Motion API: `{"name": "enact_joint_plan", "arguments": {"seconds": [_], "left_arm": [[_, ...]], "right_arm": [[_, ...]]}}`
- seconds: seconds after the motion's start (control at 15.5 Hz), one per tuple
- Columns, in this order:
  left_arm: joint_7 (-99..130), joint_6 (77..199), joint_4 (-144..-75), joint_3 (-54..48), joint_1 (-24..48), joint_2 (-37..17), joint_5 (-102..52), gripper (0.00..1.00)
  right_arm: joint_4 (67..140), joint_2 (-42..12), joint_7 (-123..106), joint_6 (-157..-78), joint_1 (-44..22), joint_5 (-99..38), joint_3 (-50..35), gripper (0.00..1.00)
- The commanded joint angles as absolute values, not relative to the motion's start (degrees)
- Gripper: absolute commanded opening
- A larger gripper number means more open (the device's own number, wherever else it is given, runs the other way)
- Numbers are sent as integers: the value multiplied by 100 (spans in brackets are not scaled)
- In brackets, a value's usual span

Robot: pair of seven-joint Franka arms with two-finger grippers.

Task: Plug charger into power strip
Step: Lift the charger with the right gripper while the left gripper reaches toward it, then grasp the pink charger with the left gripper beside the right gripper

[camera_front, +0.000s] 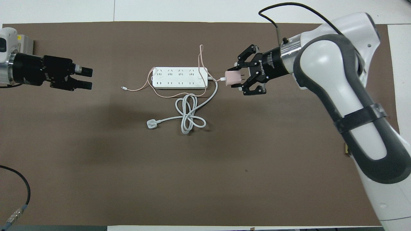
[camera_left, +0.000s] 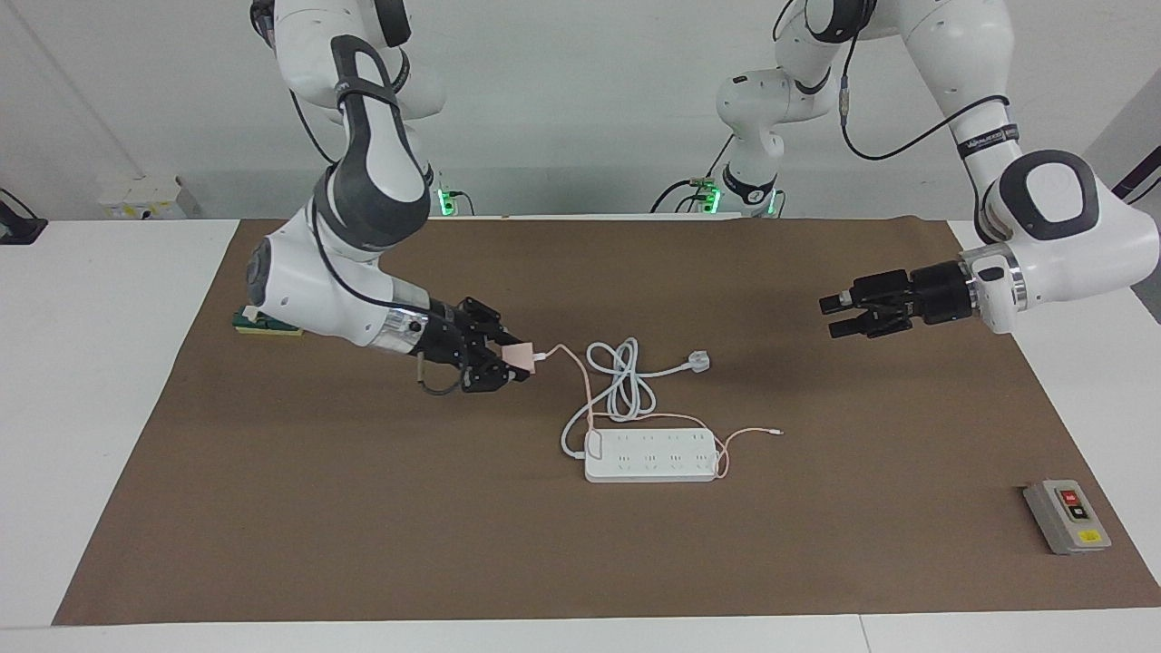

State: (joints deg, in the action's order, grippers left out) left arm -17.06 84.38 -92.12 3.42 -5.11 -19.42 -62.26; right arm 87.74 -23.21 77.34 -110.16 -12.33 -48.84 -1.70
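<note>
Holding: I've got the charger (camera_left: 520,355) clamped in the right pincer (camera_left: 508,363), up in the air over bare mat, just off the power strip's (camera_left: 649,454) cord end.
Strip: flat on the bench (camera_left: 91,408) mid-mat, sockets up, long axis running arm-to-arm across the bench.
Key relation: strip lies from my pincer toward the left arm's end; I'd judge the prongs point sideways back at the wrist, not down, so a re-aim is needed before insertion.
Pink cable (camera_left: 726,443): trails from charger across the strip's top, could snag or cover sockets.
White cord (camera_left: 621,381): coiled just beside the strip, nearer the robots, plug (camera_left: 698,361) lying loose.
Left pincer (camera_left: 848,313): waits, fingers apart, empty, well apart from the strip.
Nearer arm: right, by far.
Surface/room: brown mat (camera_left: 363,544), flat; grey button box (camera_left: 1067,516) well apart.
</note>
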Motion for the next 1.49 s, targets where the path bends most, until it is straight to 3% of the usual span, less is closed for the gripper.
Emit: {"name": "enact_joint_plan", "arguments": {"seconds": [0.0, 0.19, 0.45, 0.9, 1.42], "left_arm": [[-1925, 8358, -9604, 308, -493, -1969, -6932, 100], [-1977, 8358, -10027, 299, -212, -1881, -7216, 100], [-3063, 8419, -10546, 299, -35, -1872, -7890, 100], [-4217, 8877, -11047, 299, 316, -1749, -8016, 100], [-4711, 9114, -11698, 264, 668, -1521, -8436, 100]], "right_arm": [[8517, -2496, 8356, -11757, -1983, -5001, -141, 0], [8464, -2575, 8762, -12374, -2512, -5010, -141, 0], [8420, -2689, 8815, -12463, -2899, -4992, -141, 0], [8385, -2725, 8578, -11954, -2856, -5001, -149, 0], [8376, -2725, 8578, -11944, -2839, -5036, -149, 0]]}}
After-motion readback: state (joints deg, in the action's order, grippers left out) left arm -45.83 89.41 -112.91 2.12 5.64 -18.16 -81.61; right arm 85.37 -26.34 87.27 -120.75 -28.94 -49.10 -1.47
